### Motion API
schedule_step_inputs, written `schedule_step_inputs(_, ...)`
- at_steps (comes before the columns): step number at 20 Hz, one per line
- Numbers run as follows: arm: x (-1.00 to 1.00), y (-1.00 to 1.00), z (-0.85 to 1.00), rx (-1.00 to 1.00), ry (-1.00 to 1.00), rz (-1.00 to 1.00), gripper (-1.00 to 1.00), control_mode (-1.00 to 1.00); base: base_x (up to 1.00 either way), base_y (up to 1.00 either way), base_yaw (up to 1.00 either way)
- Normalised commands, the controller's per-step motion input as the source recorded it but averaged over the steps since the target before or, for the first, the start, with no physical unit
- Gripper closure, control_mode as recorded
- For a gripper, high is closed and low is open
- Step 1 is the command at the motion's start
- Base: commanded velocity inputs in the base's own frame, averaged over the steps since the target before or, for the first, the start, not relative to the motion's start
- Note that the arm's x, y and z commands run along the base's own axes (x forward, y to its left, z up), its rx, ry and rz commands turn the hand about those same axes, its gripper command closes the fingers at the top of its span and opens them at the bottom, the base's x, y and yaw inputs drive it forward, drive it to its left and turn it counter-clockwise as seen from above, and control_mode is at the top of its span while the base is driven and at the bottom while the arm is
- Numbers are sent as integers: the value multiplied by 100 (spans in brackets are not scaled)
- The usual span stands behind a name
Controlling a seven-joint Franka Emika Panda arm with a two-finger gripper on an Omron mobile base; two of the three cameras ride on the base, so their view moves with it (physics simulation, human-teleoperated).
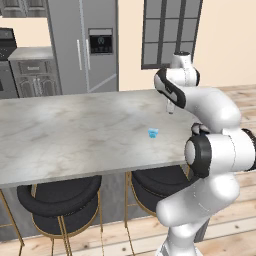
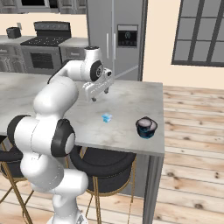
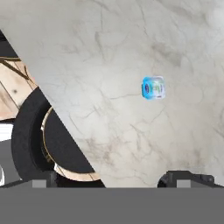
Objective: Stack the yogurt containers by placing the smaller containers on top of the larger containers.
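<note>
Right base view gives the widest account of progress: nothing is stacked yet. The marble island counter (image 2: 127, 111) is the largest thing in play, one slab, with black round stools tucked beneath its near edge; two stools (image 1: 60, 202) can be counted in the left base view. Above the counter hangs the one white arm, its gripper (image 2: 95, 92) raised clear of the surface with its jaws spread wide and nothing between them; in the hand view the two dark fingertips (image 3: 186, 178) sit far apart at the bottom, which agrees.

Next in size is the larger container (image 2: 146, 127), a single squat dark cup with a pale top, standing near the counter's right-hand corner, close to the front edge. It has nothing on it.

Smallest is the smaller container (image 2: 106, 117), a single light-blue translucent cup, sitting by itself on bare marble between the arm and the dark cup, well apart from both. The left base view shows it (image 1: 153, 132) near the front edge of the counter, and the hand view looks down on it (image 3: 153, 87) ahead of the fingertips and off to one side.

So the count is one blue cup and one dark cup, two containers in all. By this reckoning the whole job remains: reaching the blue cup, gripping it, carrying it across, and setting it on the dark cup's pale top.
</note>
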Motion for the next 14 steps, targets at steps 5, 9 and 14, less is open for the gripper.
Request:
schedule_step_inputs(5,0,9,-72,13,9,-6,-100,-100,0,0,0)
schedule_step_inputs(9,0,19,-68,8,2,5,-100,-100,0,0,0)
schedule_step_inputs(14,7,27,-20,-9,-1,0,-100,-100,0,0,0)
